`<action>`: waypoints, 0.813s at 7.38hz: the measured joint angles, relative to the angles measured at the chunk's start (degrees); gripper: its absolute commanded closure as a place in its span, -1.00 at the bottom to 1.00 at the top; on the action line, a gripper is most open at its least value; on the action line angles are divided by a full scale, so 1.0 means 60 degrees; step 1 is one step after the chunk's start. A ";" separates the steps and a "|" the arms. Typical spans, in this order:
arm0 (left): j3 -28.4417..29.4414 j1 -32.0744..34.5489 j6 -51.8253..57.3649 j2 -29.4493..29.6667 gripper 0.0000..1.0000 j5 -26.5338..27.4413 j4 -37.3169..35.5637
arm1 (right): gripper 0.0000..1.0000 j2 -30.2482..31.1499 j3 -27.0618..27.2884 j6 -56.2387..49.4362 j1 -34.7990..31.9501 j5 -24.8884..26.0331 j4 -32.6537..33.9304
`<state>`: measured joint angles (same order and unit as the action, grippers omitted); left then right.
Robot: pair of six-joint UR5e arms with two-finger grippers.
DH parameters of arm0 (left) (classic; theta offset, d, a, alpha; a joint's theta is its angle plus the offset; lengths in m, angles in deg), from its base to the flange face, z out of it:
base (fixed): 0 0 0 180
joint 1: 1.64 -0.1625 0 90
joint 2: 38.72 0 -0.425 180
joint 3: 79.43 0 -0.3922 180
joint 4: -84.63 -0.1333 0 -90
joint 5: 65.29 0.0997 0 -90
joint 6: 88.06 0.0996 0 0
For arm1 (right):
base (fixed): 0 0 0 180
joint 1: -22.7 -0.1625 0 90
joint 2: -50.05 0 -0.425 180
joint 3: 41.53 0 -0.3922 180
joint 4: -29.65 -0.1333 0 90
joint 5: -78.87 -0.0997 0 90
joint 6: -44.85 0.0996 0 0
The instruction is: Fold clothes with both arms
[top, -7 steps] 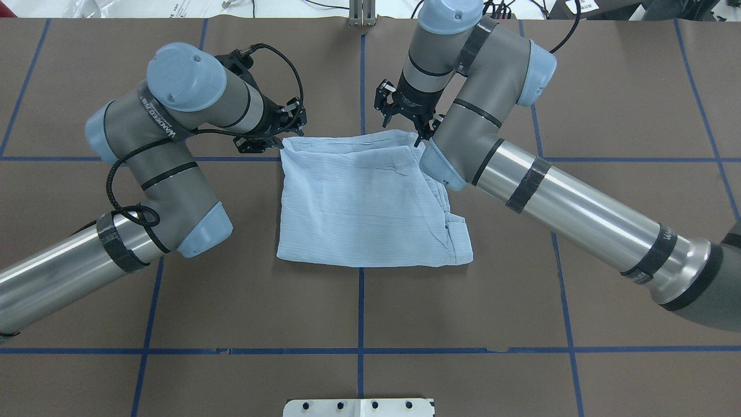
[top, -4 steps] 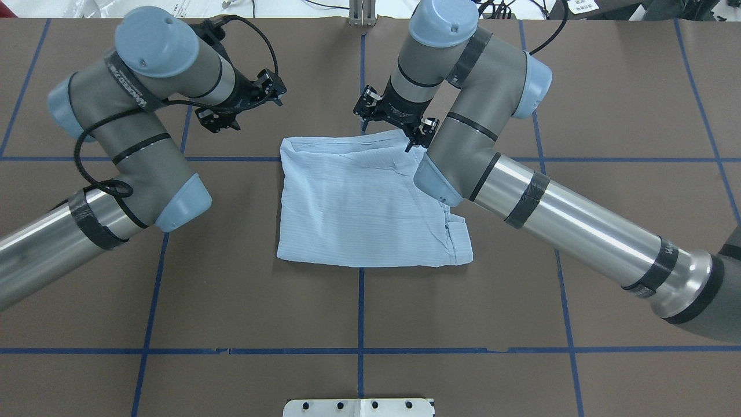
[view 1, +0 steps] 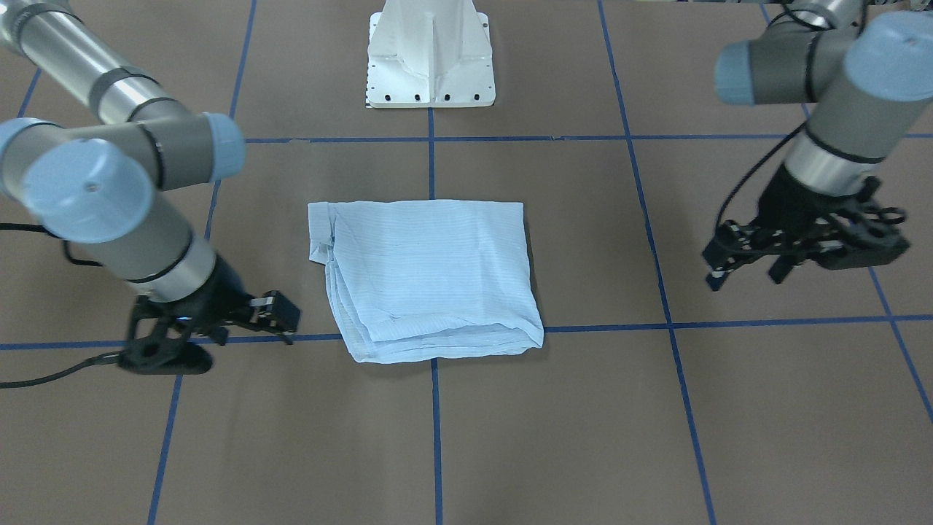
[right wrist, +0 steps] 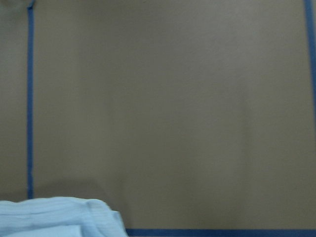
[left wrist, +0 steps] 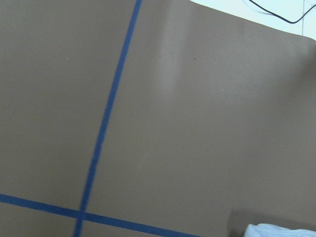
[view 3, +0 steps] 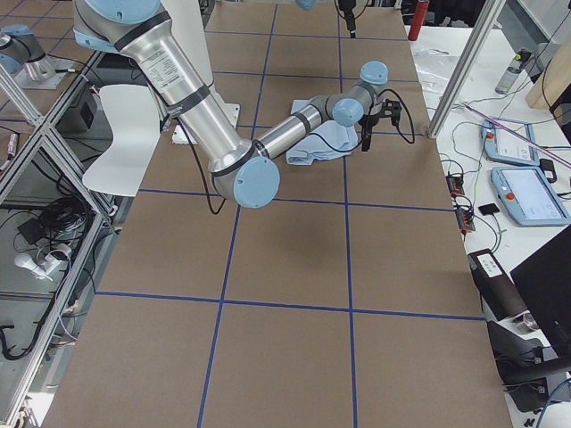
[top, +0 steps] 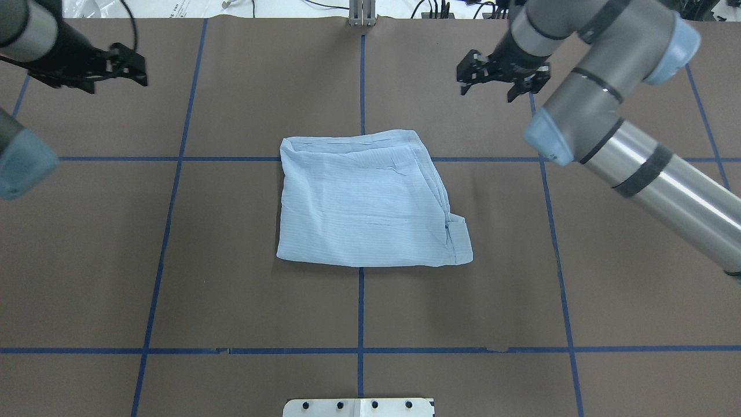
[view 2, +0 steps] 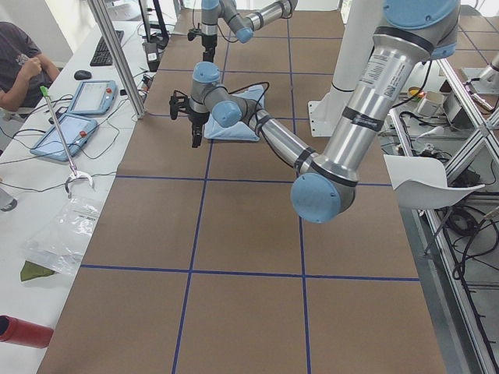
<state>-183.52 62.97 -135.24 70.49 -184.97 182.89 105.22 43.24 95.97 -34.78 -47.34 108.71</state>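
overhead: the light-blue pinstriped shirt (top: 365, 202) lies folded into a rough rectangle in the middle of the brown table (top: 231, 301), astride the centre blue tape line (top: 360, 307). its long axis runs across the table, left to right. the smooth folded edge faces the robot's left. the stacked loose layers face its right, with a banded tab at the near right corner; cuff or collar, i cannot tell. the left gripper (top: 113, 78) hangs over the far left of the table, fingers spread, holding nothing. the right gripper (top: 487, 87) hangs over the far right, also spread and empty. both are well apart from the shirt.

front-facing: the shirt lies flat between the two arms. its near edge is just over the cross tape line, and the white pedestal (view 1: 430, 55) stands behind it.

left side: the near arm partly hides the shirt.

right side: the near arm crosses in front of the shirt.

left wrist: brown table, crossing tape, and a corner of shirt at the lower right.

right wrist: blurred, with layered shirt cloth at the lower left.
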 measured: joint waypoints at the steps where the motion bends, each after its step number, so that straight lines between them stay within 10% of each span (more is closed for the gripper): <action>1: -0.0219 0.0902 0.1949 -0.0522 -0.99 -0.0144 -0.0612 | -1.00 0.0964 0.0316 -0.1813 -0.0814 -0.0338 0.0255; 6: 0.0576 0.4169 0.8664 -0.3356 -0.99 -0.0588 -0.0900 | -1.00 0.5067 0.0442 -0.7773 -0.3782 -0.1326 0.0462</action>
<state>-180.07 87.98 -83.26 50.36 -188.50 177.49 135.62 45.88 49.33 -57.47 -55.29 111.49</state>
